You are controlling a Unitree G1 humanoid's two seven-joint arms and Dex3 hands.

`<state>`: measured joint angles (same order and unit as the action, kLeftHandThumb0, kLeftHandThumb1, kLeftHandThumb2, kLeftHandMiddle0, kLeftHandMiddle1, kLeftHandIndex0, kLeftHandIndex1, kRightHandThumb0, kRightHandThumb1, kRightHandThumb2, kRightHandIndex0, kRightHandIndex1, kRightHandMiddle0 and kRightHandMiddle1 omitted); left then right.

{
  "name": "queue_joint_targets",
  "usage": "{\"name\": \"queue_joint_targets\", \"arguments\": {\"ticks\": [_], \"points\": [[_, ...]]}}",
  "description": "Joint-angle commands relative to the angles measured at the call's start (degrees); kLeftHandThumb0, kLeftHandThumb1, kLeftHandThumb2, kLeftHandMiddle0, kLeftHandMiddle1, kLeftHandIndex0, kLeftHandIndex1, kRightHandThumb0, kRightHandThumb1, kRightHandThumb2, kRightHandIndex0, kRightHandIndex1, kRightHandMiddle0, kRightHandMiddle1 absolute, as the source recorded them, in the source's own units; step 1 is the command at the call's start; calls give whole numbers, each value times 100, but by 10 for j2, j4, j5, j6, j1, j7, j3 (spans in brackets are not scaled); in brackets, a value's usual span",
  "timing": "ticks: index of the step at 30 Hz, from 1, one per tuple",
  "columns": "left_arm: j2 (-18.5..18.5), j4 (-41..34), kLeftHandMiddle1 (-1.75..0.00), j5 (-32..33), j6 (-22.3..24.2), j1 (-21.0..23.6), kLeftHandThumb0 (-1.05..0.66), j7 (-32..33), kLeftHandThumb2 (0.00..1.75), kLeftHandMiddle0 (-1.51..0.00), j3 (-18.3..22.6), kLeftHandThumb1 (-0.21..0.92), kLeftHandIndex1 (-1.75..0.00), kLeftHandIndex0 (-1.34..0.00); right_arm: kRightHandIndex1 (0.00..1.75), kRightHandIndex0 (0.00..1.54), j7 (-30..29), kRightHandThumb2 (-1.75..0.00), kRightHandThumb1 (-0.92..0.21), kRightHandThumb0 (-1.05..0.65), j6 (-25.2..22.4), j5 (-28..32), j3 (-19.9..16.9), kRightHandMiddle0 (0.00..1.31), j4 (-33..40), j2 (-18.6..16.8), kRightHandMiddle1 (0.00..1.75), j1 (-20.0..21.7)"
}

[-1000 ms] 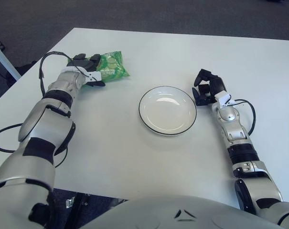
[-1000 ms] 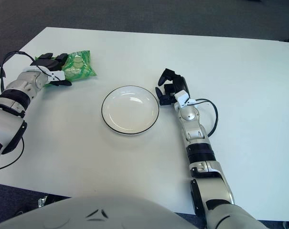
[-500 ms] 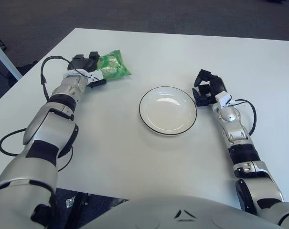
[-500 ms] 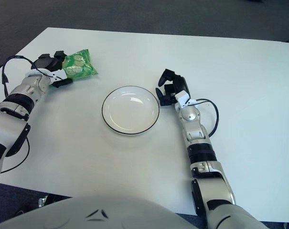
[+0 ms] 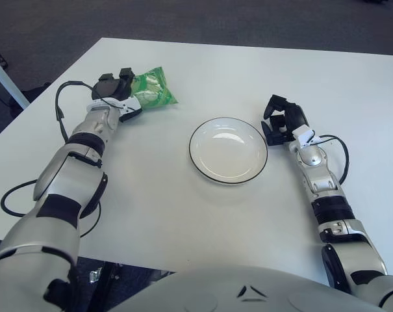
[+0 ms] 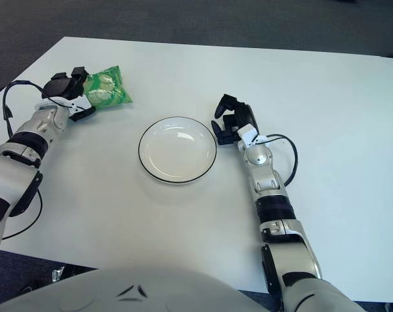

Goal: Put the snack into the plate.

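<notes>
- Since a second ago: left hand (image 5: pixel 115 95) shifted slightly toward the plate (image 5: pixel 228 150), fingers now curled onto the near end of the green snack bag (image 5: pixel 152 95).
- Bag lying on the white table (image 5: pixel 183 214), up and left of the plate, well apart from it.
- Bare tabletop between bag and plate.
- Right hand (image 5: pixel 282 120) just beside the plate's right rim, fingers curled, holding nothing.

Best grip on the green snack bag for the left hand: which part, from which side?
Judging by its pose, take the snack bag by its near-left end, coming from the robot's left. It lies flat with that end toward the left hand, whose fingers already close on it. The plate lies rightward.
</notes>
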<state>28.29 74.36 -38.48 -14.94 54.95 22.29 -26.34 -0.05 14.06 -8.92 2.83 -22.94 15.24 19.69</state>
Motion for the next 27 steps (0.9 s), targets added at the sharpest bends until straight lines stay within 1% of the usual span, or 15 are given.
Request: {"name": "queue_joint_targets", "arguments": {"ticks": [1, 3, 7, 11, 15, 20, 24, 27], "points": [[-7, -1, -155, -2, -3, 4, 0, -24, 157, -89, -5, 4, -175, -61, 175, 136, 13, -145, -21, -53, -11, -18, 12, 71, -50, 8, 175, -29], [-7, -4, -151, -4, -4, 9, 0, -21, 160, -92, -5, 0, -175, -64, 175, 137, 14, -145, -21, -53, -6, -19, 13, 70, -57, 9, 175, -26], [-3, -11, -148, -8, -9, 16, 0, -11, 161, -94, -7, -2, -175, -66, 175, 137, 13, -145, -21, -53, -1, -20, 14, 70, -66, 11, 175, -23], [14, -47, -147, -23, -30, 29, 0, 27, 161, -95, -13, -2, -175, -66, 175, 137, 11, -144, -22, -53, 2, -21, 14, 70, -68, 10, 175, -22], [18, -70, -149, -31, -38, 37, 0, 48, 162, -94, -14, -2, -175, -66, 175, 137, 11, -144, -22, -52, 5, -22, 14, 70, -71, 10, 175, -21], [38, -150, -155, -34, -70, 41, 0, 59, 162, -92, 1, -1, -175, -64, 175, 137, 15, -143, -22, -52, 6, -19, 13, 69, -79, 11, 175, -17], [52, -202, -158, -26, -105, 25, 0, 70, 160, -88, 17, 2, -175, -61, 175, 136, 16, -143, -23, -52, 6, -17, 12, 69, -83, 11, 175, -16], [57, -251, -159, -24, -110, 13, 0, 58, 159, -87, 28, 4, -175, -60, 175, 135, 16, -143, -23, -52, 3, -17, 12, 69, -84, 10, 175, -15]]}}
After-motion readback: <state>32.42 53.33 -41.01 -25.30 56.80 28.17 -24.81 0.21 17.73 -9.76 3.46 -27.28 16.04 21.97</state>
